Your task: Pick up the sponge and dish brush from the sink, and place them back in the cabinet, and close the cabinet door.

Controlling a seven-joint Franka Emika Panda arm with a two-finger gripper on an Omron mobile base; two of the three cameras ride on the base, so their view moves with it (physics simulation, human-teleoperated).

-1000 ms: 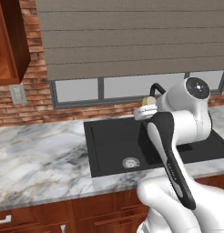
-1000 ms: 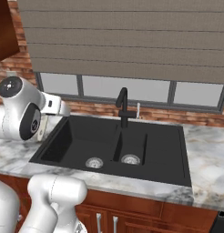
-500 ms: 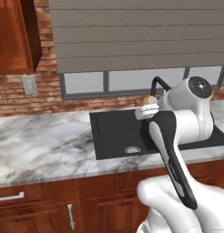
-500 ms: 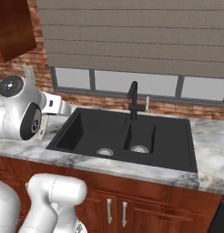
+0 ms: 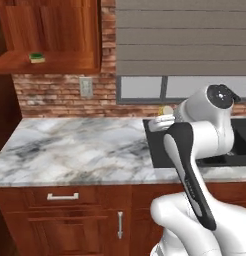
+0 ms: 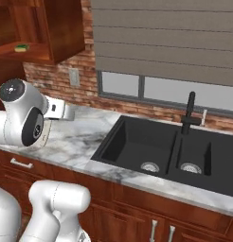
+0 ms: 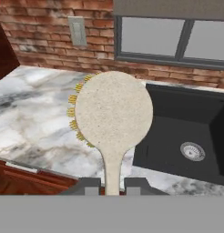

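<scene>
In the hand view the dish brush (image 7: 114, 111) stands up from my gripper (image 7: 113, 184), which is shut on its thin handle. Its round cream head with yellow bristles hangs over the marble counter's edge, just left of the sink (image 7: 186, 132). From the left base camera the brush head (image 5: 167, 109) peeks out behind my hand, over the sink's (image 5: 157, 150) left rim. The sponge (image 5: 37, 57) lies on the shelf inside the open cabinet (image 5: 50, 65), also seen as the sponge (image 6: 21, 47) from the right. I cannot make out the cabinet door for sure.
Marble counter (image 5: 80, 150) runs from the sink left to a dark wooden side panel (image 5: 4, 115). A wall outlet (image 5: 86, 86) sits on the brick under the cabinet. The black faucet (image 6: 189, 111) stands behind the double basin (image 6: 161, 146). Drawers with silver handles (image 5: 62, 196) lie below.
The base has driven left, so both base views shifted: the sink slid right and the open cabinet with the sponge came into view. The brush stays held in the shut gripper.
</scene>
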